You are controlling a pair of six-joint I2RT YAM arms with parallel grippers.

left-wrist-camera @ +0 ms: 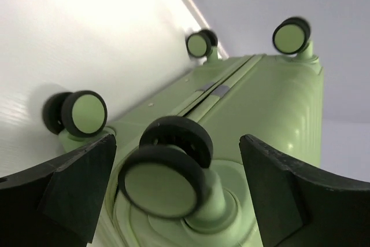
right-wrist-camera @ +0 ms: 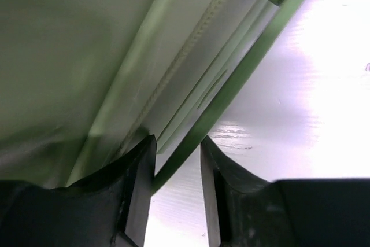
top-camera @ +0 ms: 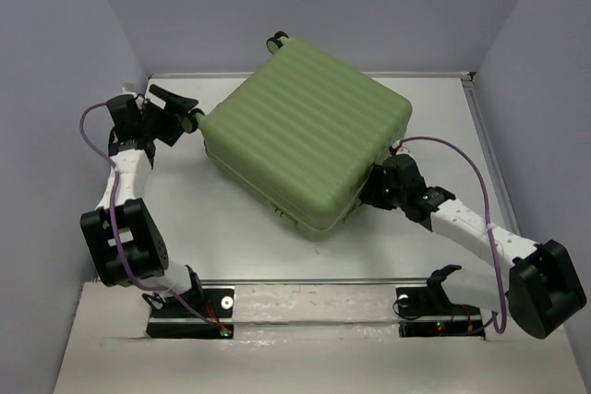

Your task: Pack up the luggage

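Luggage: here it is, the luggage (top-camera: 305,140), a large light-green hard-shell suitcase with a ribbed shell, shut and lying flat on its broad side. It sits cornerwise on the middle and far part of the desk, one corner pointing toward the arms.
Wheels: four black wheels with green hubs (left-wrist-camera: 84,114) fill the left wrist view, all on the end of the case that faces left. From above one black wheel (top-camera: 275,41) peeks out at the far corner and another at the left corner, by the left pincer.
Seam: a closure line runs along the case's narrow side between the two shells, plain in the left wrist view.
Left pincer: the left pincer (top-camera: 185,110) is up against the wheel end, released, its black fingers (left-wrist-camera: 69,189) spread wide. The nearest wheel sits in the gap between them, touching neither.
Right pincer: the right pincer (top-camera: 374,193) is tucked in at the case's right near side, low by the desk. Its fingers (right-wrist-camera: 136,195) stand close together, a thin green edge of the case running down into the narrow gap. Whether they actually clamp that edge, I cannot tell.
Desk: a white, glossy desk (top-camera: 212,228) carries the case, bright with glare beside the right pincer.
Cables: a purple cable (top-camera: 462,159) loops over the right arm, and another runs along the left.
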